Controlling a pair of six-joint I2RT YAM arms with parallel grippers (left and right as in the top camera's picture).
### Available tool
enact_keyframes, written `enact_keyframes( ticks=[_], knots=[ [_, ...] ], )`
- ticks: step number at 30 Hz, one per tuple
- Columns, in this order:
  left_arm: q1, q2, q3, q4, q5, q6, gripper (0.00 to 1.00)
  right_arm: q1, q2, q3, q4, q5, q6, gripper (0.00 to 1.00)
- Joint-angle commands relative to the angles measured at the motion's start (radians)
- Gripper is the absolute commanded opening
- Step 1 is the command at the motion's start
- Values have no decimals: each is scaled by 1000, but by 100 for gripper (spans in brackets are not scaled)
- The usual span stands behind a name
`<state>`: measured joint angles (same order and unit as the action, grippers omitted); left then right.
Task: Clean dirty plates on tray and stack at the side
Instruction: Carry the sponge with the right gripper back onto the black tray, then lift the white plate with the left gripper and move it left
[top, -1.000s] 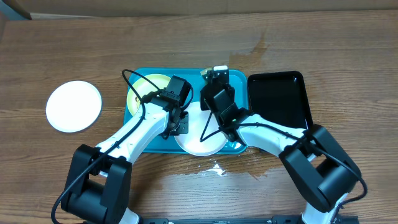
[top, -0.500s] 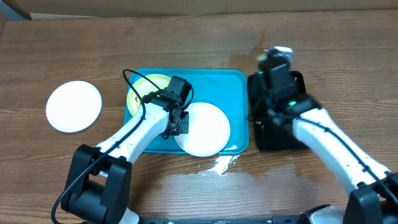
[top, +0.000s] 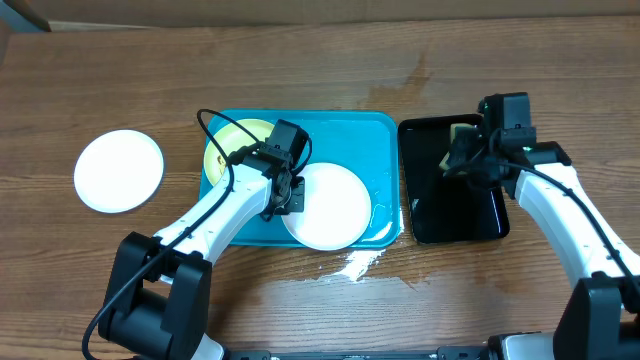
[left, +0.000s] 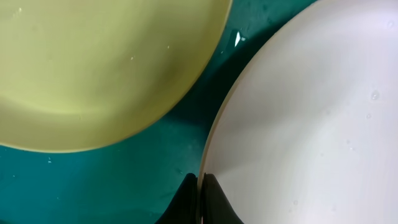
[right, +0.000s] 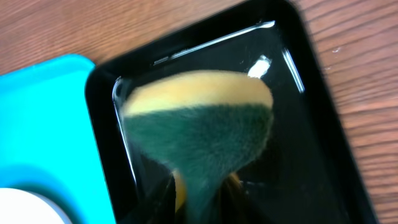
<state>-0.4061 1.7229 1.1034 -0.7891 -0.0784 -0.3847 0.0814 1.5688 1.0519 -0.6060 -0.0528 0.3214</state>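
Right hand (right: 198, 198) shifted to black tray (top: 455, 215).
Left hand (left: 198, 193) pinches white plate (left: 311, 124), wet tabletop (top: 352, 266) nearby; right's hold on blurred sponge (right: 199, 124) unclear.

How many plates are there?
3. A white plate lies on the table, left of the tray. A yellow-green plate sits at the tray's left end. A second white plate sits beside it in the tray. More underneath cannot be ruled out.

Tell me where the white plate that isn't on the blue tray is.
In the overhead view, that white plate lies on the wooden table at the far left, apart from the turquoise tray; its nearest neighbour is the tray's yellow-green plate.
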Motion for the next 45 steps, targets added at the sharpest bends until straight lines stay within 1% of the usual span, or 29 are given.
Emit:
enact_keyframes(
  ticks=[1,2,4,5,7,8,9,16,19,23,27,31,36,39,45],
  knots=[
    [-6,15,46,-5,1,23,4,3,29,-29,-3,-35,-12,48],
    [-6,15,56,-12,0,27,4,3,36,-35,-3,-26,-12,54],
    [-6,15,79,-28,0,45,4,2,49,-43,-2,-11,-11,72],
    [-6,15,93,-41,-4,50,4,2,56,-47,-2,-12,-11,79],
    [-6,15,126,-74,-34,49,4,2,67,-51,-2,-13,-11,89],
    [-6,15,145,-93,-53,49,4,2,70,-51,-3,-13,-11,96],
    [-6,15,164,-111,-73,49,4,2,70,-51,-3,-13,-11,100],
    [-6,15,296,-215,-199,50,4,2,70,-51,-2,-13,-11,100],
    [-6,15,356,-248,-243,72,4,2,70,-51,-2,-13,-11,100],
    [-8,15,396,-252,-290,101,4,2,70,-51,-2,-13,-11,100],
    [-23,15,409,-231,-401,101,4,2,70,-51,-2,-13,-11,100],
    [-89,15,424,-208,-545,105,4,2,70,-51,-2,-13,-11,100],
    [-209,15,430,-148,-704,180,4,2,70,-51,-2,-13,-11,100],
    [-277,15,430,-114,-829,195,4,2,70,-51,-2,-13,-11,100],
    [-345,16,430,-65,-992,225,4,2,70,-51,-2,-13,-11,100]
  ],
)
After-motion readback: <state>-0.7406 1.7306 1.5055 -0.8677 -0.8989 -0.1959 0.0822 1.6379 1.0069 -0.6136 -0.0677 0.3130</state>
